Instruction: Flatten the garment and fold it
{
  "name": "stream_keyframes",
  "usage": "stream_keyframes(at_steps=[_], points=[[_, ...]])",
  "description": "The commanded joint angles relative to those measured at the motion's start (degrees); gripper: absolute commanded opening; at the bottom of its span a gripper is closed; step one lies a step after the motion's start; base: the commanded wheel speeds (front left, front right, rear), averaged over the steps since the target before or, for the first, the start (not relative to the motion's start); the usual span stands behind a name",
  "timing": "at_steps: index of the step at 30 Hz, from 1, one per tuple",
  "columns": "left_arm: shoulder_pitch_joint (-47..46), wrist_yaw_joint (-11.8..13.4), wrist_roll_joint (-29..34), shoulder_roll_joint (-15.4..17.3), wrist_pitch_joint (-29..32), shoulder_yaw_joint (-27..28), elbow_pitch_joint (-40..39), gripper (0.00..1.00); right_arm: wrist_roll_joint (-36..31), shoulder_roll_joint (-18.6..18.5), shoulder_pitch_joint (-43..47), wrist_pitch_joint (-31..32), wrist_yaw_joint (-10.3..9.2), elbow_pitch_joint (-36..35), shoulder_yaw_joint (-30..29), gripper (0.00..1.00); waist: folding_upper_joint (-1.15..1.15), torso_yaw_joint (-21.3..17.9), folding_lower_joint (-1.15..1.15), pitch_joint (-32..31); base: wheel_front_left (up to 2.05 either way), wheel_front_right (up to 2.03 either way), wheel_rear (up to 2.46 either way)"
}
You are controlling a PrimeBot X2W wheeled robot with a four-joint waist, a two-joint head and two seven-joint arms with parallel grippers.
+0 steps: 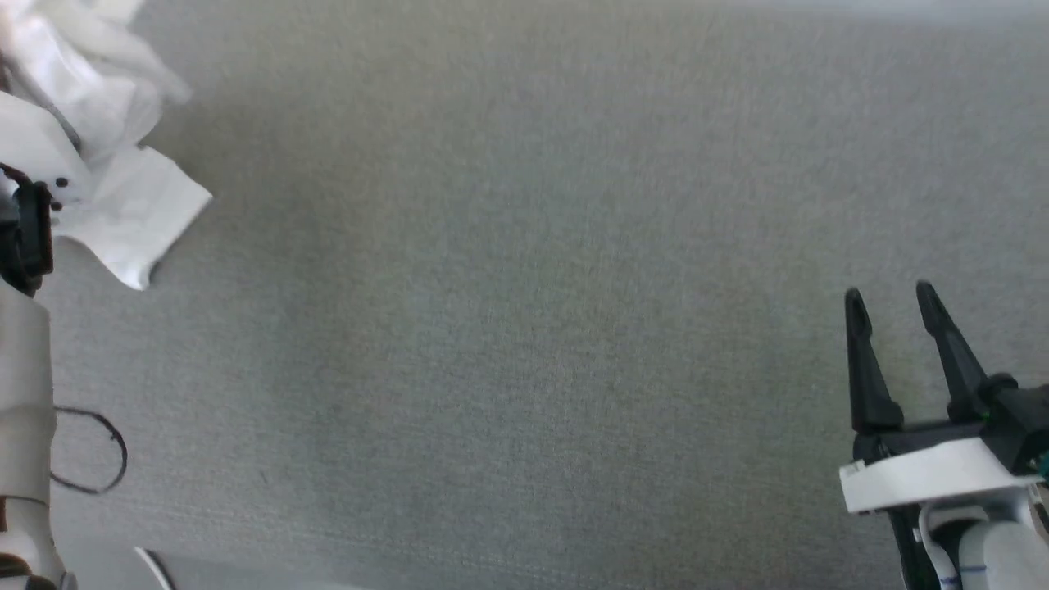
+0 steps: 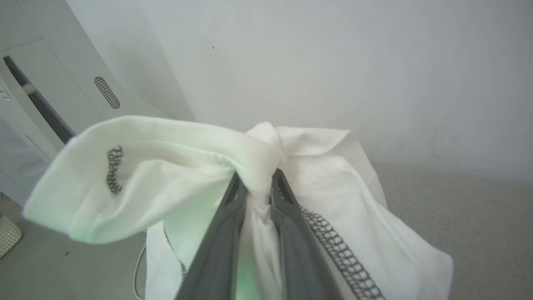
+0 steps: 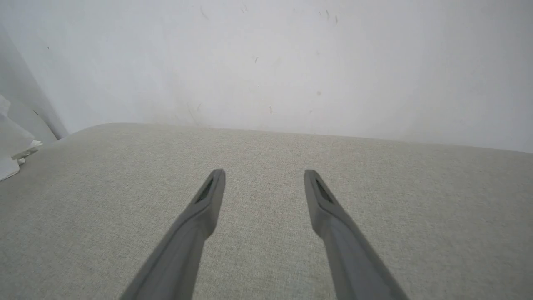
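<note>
The garment (image 1: 123, 197), a white T-shirt with grey stitched seams, hangs bunched at the upper left of the head view, lifted off the grey surface. My left gripper (image 2: 257, 183) is shut on a twisted fold of the garment (image 2: 166, 166), and cloth drapes to both sides of its fingers (image 2: 220, 241). In the head view my left arm (image 1: 20, 360) stands at the left edge with its fingertips out of view. My right gripper (image 1: 893, 299) stands open at the lower right, nothing between its fingers (image 3: 208, 200), above the bare fabric.
A grey woven fabric surface (image 1: 524, 328) spreads across the head view. A pale wall (image 3: 266, 62) rises behind it. A white cabinet with a dark slot (image 2: 46, 108) stands at the left. A thin dark cable loop (image 1: 102, 451) lies beside my left arm.
</note>
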Motion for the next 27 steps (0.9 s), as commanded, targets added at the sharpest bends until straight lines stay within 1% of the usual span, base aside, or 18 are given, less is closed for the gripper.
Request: stream_keyframes(at_steps=[1, 4, 7, 12, 16, 17, 19, 23, 25, 27], points=[[-0.88, -0.56, 0.33, -0.24, -5.41, 0.04, -0.86, 0.0, 0.29, 0.2, 1.31, -0.51, -0.12, 0.5, -0.75, 1.0, -0.01, -0.44, 0.0, -8.68, 0.0, 0.0, 0.0], [-1.8, -1.78, -0.02, -1.46, -11.76, -0.37, -0.1, 0.0, 1.78, 0.23, 2.8, -0.91, -0.12, 1.52, -1.56, 1.0, -0.01, -1.31, 0.0, -12.02, 0.0, 0.0, 0.0], [-2.64, -3.22, -0.4, -3.46, -15.01, -1.37, 1.18, 0.0, 2.45, 0.24, 3.85, -1.13, -0.12, 1.99, -2.33, 1.0, -0.01, -2.62, 0.0, -14.48, 0.0, 0.0, 0.0], [-3.69, -5.02, -0.88, -8.32, -16.69, -3.71, 2.38, 0.0, 2.91, 0.25, 4.28, -1.11, -0.12, 1.8, -3.68, 1.0, -0.01, -6.05, 0.0, -16.19, 0.0, 0.0, 0.0], [-3.37, -6.05, -0.97, -12.86, -17.54, -5.8, 1.32, 0.0, 2.96, 0.25, 4.75, -0.79, -0.12, 1.71, -3.99, 1.0, -0.01, -9.92, 0.0, -16.96, 0.0, 0.0, 0.0], [-3.37, -6.05, -0.97, -12.86, -17.54, -5.8, 1.32, 0.0, 2.96, 0.25, 4.75, -0.79, -0.12, 1.71, -3.99, 1.0, -0.01, -9.92, 0.0, -16.96, 0.0, 0.0, 0.0], [-2.94, -6.58, -1.17, -15.34, -17.75, -6.81, 0.25, 0.0, 2.89, 0.25, 5.0, -0.56, -0.12, 1.66, -4.16, 1.0, -0.01, -12.16, 0.0, -17.02, 0.0, 0.0, 0.0], [-2.83, -7.93, -1.95, -21.07, -17.89, -9.6, -1.63, 0.0, 3.21, 0.25, 5.39, -0.56, -0.12, 0.93, -5.65, 1.0, -0.01, -15.35, 0.0, -15.67, 0.0, 0.0, 0.0], [-2.72, -8.59, -2.52, -22.76, -17.93, -11.51, -2.7, 0.0, 3.39, 0.25, 5.14, -0.66, -0.12, 1.02, -5.69, 1.0, -0.01, -17.03, 0.0, -14.86, 0.0, 0.0, 0.0], [-1.74, -8.89, -3.09, -23.66, -17.96, -14.06, -3.84, 0.0, 3.73, 0.25, 4.92, -0.76, -0.12, 1.15, -5.48, 1.0, -0.01, -18.58, 0.0, -14.03, 0.0, 0.0, 0.0]])
